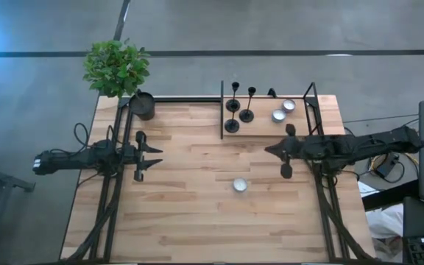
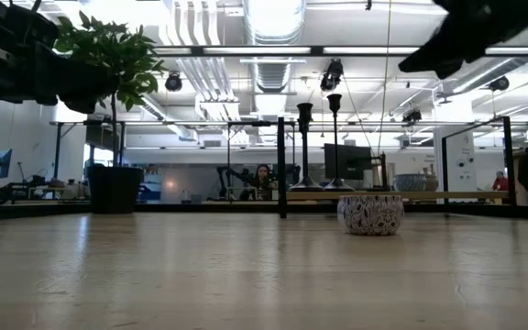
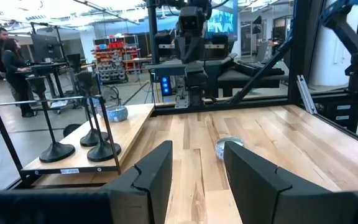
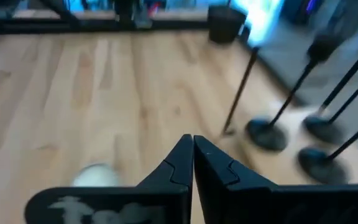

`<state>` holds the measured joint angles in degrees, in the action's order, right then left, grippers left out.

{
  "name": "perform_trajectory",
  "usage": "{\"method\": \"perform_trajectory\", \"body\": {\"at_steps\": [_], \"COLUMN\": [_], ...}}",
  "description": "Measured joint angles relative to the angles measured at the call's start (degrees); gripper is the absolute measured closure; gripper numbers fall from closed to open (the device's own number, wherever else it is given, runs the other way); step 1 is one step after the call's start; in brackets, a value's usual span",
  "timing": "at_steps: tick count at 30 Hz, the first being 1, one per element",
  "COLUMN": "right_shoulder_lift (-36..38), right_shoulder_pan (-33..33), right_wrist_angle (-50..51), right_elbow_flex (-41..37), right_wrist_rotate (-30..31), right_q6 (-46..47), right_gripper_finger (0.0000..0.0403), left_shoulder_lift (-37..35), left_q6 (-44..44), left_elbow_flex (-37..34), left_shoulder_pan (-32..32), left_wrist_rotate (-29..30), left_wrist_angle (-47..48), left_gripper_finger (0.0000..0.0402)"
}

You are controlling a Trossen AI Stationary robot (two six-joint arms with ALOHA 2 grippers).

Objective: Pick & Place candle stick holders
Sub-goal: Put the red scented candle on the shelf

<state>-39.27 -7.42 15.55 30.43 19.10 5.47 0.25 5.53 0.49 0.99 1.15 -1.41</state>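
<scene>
Small patterned bowl [image 2: 370, 214] nearest the low camera, alone mid-table on the bare wooden table [image 1: 190, 213]; seen from above it lies between the two arms, nearer the right one. Potted plant [image 1: 118, 70] at the far left corner in its dark pot [image 1: 143, 105]; two more small bowls [image 1: 283, 111] inside the black wire frame [image 1: 311, 99] on the raised shelf at the far edge.

Three candle stick holders [image 1: 238, 110] stand upright in a close cluster at the shelf's left end, just behind the frame's upright bar; none touched.

Right gripper [image 1: 269, 149] above the table, fingers pressed fully together, holding nothing; holders just beyond it toward the far edge. Left gripper [image 1: 157, 159] over the left side, fingers parted, nothing between them; holders well apart from it.
</scene>
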Motion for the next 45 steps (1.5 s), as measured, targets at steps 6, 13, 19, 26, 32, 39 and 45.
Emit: {"method": "perform_trajectory", "body": {"at_steps": [6, 13, 19, 26, 32, 39, 45], "right_shoulder_lift": [-12.7, -29.2, -42.6, -50.9, -55.4, -59.6, -62.7], "right_shoulder_pan": [0.2, 1.4, 2.3, 2.3, 2.0, 1.9, 1.8], "right_wrist_angle": [10.3, 25.7, 32.1, 31.9, 31.9, 31.4, 30.0], "right_elbow_flex": [10.5, 22.9, 33.1, 38.5, 38.3, 39.8, 40.7], "right_wrist_rotate": [-3.5, -10.2, -8.3, -9.4, -18.5, -19.4, -19.6], "right_q6": [11.4, 16.9, 13.9, 12.4, 12.5, 12.1, 13.9], "right_gripper_finger": [0.0362, 0.0232, 0.0099, 0.0026, 0.0023, 0.0023, 0.0023], "left_shoulder_lift": [0.0, 0.3, 0.3, 0.3, 0.3, 0.3, 0.3], "left_q6": [0.0, 0.0, 0.0, 0.0, 0.0, 0.0, 0.0], "left_elbow_flex": [0.1, 0.1, 0.1, 0.1, 0.1, 0.1, 0.1], "left_shoulder_pan": [0.0, 0.0, 0.0, 0.0, 0.0, 0.0, 0.0], "left_wrist_rotate": [0.0, 0.0, 0.0, 0.0, 0.0, 0.0, -0.1], "left_wrist_angle": [0.0, 0.1, 0.1, 0.1, 0.1, 0.1, 0.2], "left_gripper_finger": [0.025, 0.025, 0.025, 0.025, 0.025, 0.025, 0.025]}}
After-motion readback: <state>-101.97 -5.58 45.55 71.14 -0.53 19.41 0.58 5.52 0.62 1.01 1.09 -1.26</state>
